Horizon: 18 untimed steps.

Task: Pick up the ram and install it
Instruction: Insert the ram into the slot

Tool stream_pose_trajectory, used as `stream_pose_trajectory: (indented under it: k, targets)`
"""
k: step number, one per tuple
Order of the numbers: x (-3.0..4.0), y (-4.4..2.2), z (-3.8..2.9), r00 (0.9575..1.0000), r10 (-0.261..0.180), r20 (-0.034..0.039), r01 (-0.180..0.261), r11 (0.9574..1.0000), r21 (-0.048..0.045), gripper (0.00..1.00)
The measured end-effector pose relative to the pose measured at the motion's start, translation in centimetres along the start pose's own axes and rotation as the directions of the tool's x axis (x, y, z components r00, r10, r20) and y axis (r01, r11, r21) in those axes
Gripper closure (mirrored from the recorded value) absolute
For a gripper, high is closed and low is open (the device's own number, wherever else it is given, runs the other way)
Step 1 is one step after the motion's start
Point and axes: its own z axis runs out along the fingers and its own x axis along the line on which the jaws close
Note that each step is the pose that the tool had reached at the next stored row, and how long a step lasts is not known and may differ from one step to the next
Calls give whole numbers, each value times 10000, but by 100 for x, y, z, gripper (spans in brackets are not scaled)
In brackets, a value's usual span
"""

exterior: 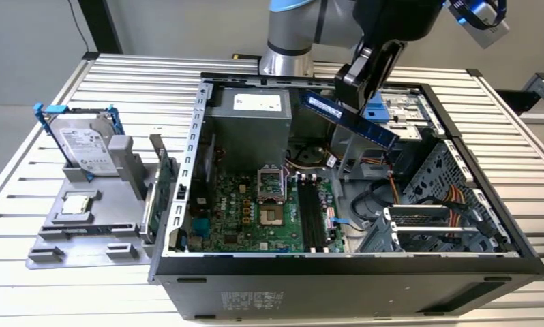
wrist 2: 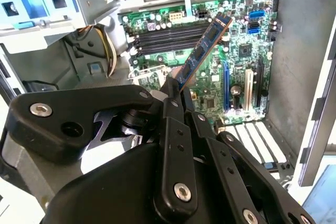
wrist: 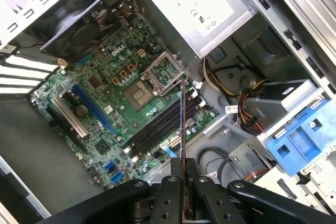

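The ram (exterior: 367,128) is a long, thin blue stick hanging tilted in the air above the open computer case (exterior: 190,170). My gripper (exterior: 352,95) is shut on its middle, over the case's back right part in the exterior view. In the second wrist view the ram (wrist 2: 205,48) sticks out from my gripper (wrist 2: 176,88) toward the motherboard's black slots (wrist 2: 168,35). The first wrist view has the ram (wrist: 181,119) edge-on, running from my gripper (wrist: 182,174) across the black slots (wrist: 155,132). In the exterior view the slots (exterior: 313,214) lie below the ram with nothing in them.
A grey fixture (exterior: 81,228) at the exterior view's left carries a silver hard drive in a blue frame (exterior: 81,146). A green card with a bracket (exterior: 163,180) stands by the case wall. Inside the case are a power supply (exterior: 249,116), cables (exterior: 435,197) and a blue drive holder (wrist: 296,140).
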Motion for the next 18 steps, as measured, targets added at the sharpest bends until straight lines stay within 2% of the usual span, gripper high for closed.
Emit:
stream_pose_trajectory:
  k: [8, 18]
  targets:
    - [-30, -34, -1, 9996, 275, 8, -275, 9996, -2, 100]
    - [-33, -38, -1, 9996, 291, 8, -291, 9996, -2, 100]
